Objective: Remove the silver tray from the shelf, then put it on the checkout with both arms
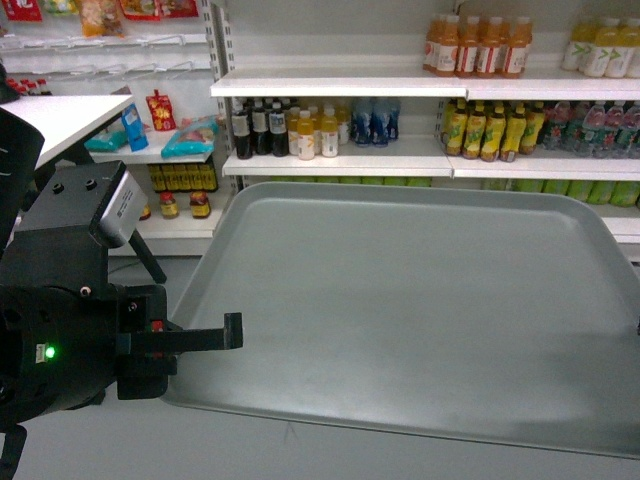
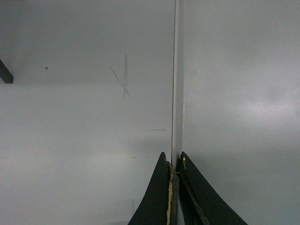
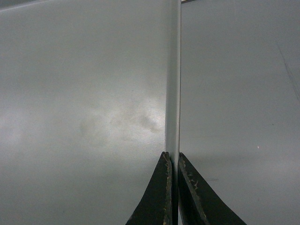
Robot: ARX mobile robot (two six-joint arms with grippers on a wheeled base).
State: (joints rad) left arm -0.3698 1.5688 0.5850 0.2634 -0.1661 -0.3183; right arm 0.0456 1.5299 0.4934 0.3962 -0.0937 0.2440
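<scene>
The silver tray fills the middle of the head view, held level in the air in front of the shelf. My left gripper is shut on its left rim. In the left wrist view that gripper pinches the thin tray rim between both fingers. In the right wrist view my right gripper is shut on the opposite tray rim; in the head view it is outside the frame. A white flat top at the far left may be the checkout; I cannot tell.
Behind the tray, the store shelves hold dark bottles, orange juice bottles and yellow-green bottles. Snack packets lie on a lower left shelf. Grey floor shows below the tray's near edge.
</scene>
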